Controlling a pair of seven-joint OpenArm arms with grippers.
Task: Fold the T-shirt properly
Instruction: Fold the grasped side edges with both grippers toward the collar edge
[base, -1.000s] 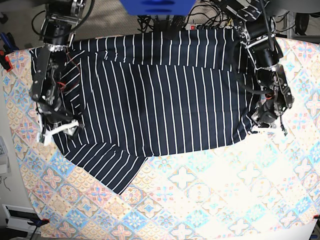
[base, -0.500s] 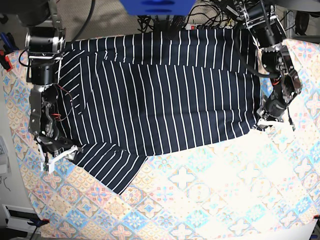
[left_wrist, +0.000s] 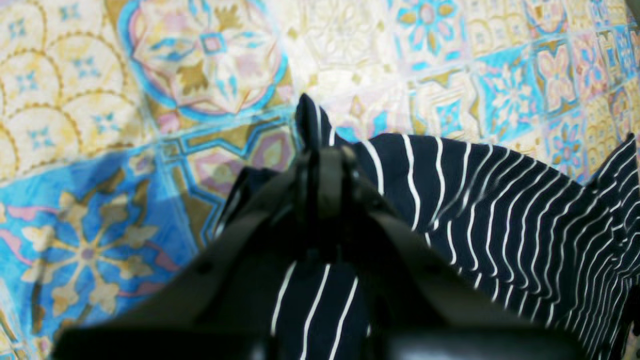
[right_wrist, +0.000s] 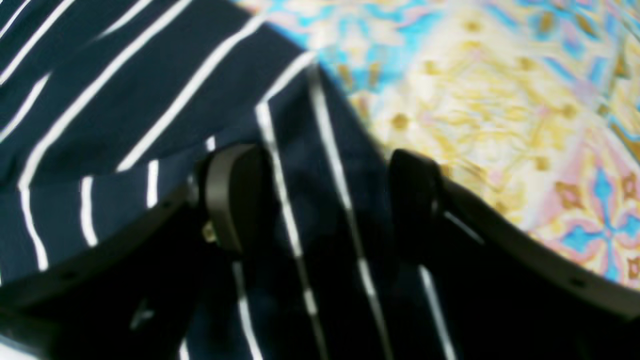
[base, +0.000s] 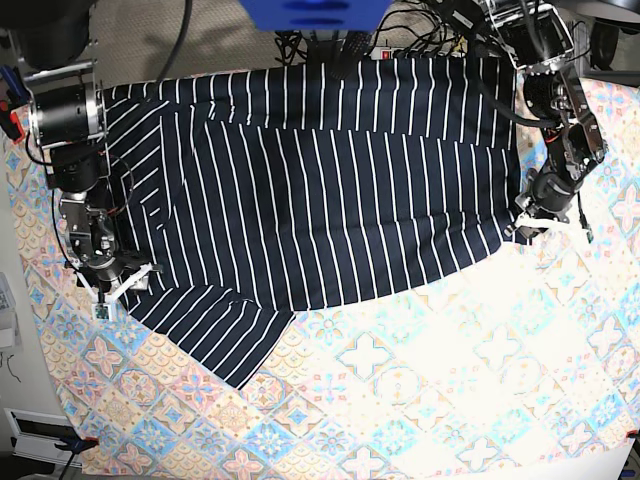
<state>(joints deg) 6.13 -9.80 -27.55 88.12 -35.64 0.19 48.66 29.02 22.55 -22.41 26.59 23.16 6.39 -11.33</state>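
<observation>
Bright, even overhead light, washed-out glare on the tablecloth (base: 420, 390) toward 5 o'clock in base view, soft shadows under both arms, wrist views blurred, near gripper bodies dark and out of focus at 6 o'clock.

The T-shirt (base: 320, 180) lies spread on the patterned tablecloth (base: 420, 390), a gripper at each side edge

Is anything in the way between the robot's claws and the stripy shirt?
Nothing visible. The left gripper is already pinched shut on the T-shirt edge, and the right gripper is open with shirt fabric between its fingers.
</observation>
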